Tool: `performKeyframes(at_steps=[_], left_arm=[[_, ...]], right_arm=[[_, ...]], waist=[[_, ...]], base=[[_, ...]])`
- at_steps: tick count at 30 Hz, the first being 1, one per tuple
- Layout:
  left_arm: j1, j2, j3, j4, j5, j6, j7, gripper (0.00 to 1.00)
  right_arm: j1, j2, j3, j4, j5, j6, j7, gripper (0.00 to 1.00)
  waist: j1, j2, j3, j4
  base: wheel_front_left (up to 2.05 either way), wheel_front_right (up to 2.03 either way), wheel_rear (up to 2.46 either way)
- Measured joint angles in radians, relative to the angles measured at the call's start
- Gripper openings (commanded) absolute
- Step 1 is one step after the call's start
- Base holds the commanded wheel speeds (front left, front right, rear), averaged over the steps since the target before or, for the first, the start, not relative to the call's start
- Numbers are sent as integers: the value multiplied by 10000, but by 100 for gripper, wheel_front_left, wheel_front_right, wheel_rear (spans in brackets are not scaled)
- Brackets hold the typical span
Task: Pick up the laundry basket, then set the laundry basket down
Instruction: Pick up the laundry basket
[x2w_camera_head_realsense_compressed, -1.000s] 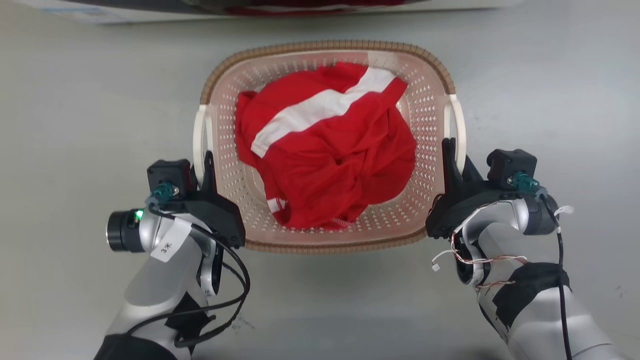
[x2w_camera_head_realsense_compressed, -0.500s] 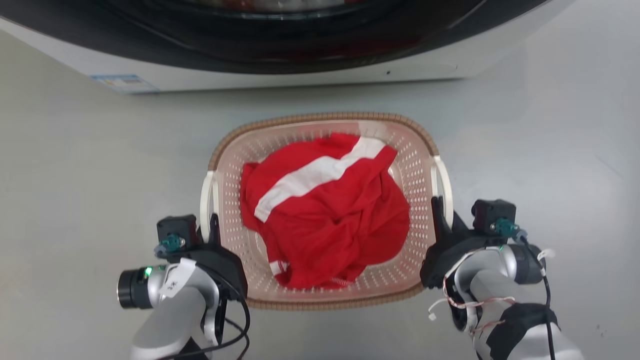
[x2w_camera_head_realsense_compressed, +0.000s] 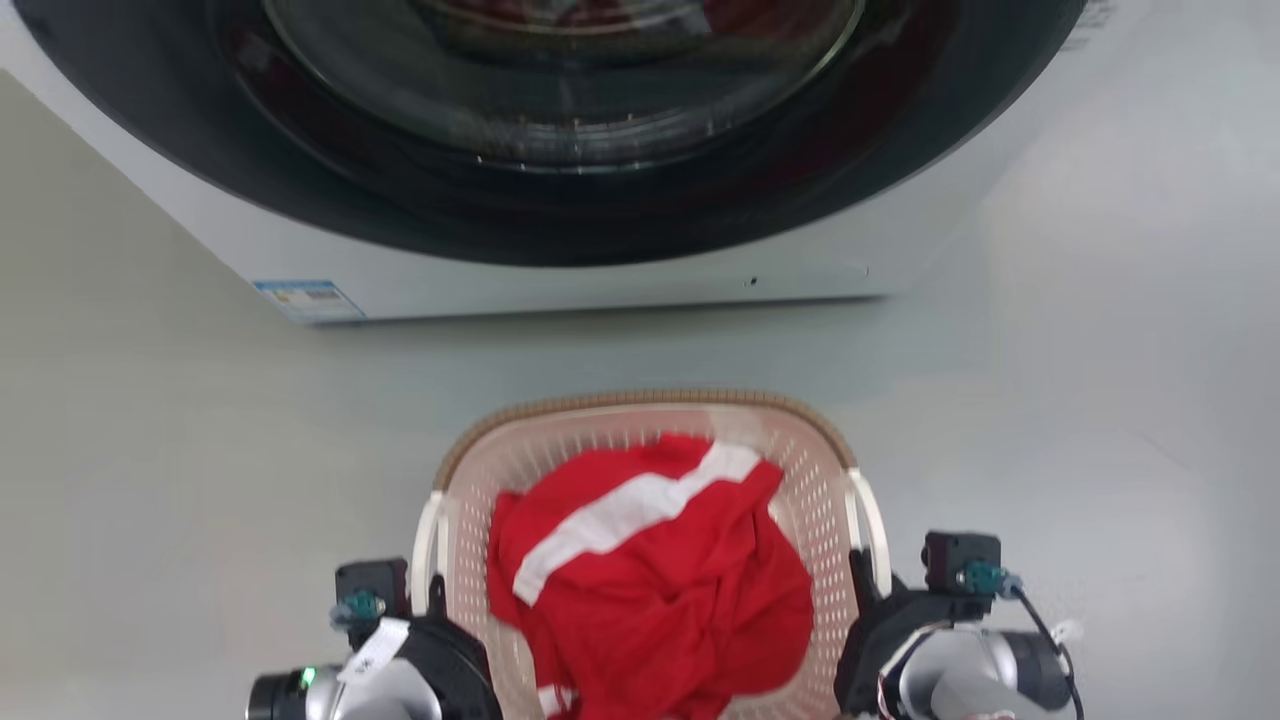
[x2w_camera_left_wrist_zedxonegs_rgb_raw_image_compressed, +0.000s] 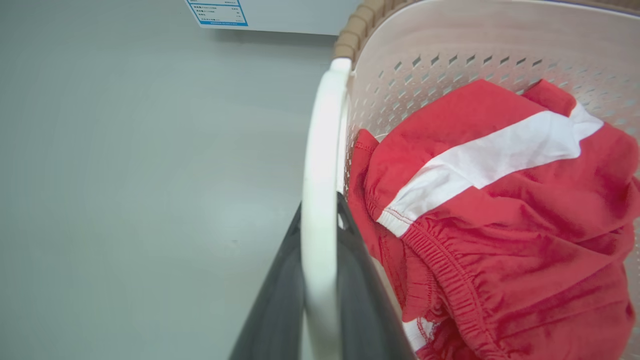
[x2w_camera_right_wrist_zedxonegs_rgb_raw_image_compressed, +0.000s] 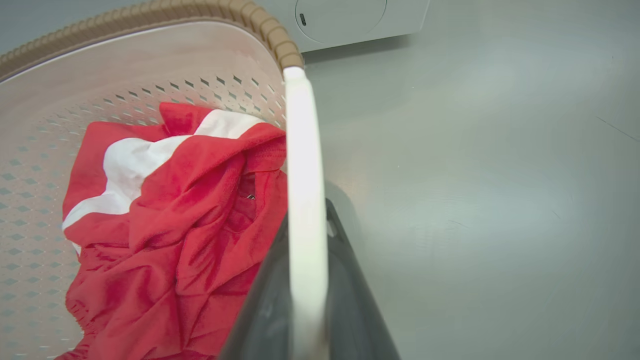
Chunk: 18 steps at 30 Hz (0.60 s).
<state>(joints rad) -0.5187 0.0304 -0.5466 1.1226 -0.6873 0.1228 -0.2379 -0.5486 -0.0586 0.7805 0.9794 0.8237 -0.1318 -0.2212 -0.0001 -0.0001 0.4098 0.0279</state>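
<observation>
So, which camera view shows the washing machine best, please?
The head view: the washing machine spans its top, round door included. The left wrist view catches its blue label, the right wrist view a corner with a round cover.

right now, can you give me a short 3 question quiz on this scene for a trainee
1. True or false: the left gripper has one finger on each side of a white handle of the laundry basket.
2. What lies in the basket? A) a red garment with a white stripe B) folded blue towels C) nothing
3. Fill in: beyond the basket's far rim stands a front-loading ____.

Key: 1 true; the right gripper straddles the other handle likewise. 2 A. 3 washing machine.
</observation>
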Motion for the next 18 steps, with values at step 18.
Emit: performKeyframes(at_steps=[18], left_arm=[[1977, 59, -1018, 412, -558, -176, 1058, 0]], right_arm=[[1932, 0, 1342, 25, 1584, -4, 1124, 0]], waist=[[-1, 0, -2715, -10]], base=[[0, 0, 0]])
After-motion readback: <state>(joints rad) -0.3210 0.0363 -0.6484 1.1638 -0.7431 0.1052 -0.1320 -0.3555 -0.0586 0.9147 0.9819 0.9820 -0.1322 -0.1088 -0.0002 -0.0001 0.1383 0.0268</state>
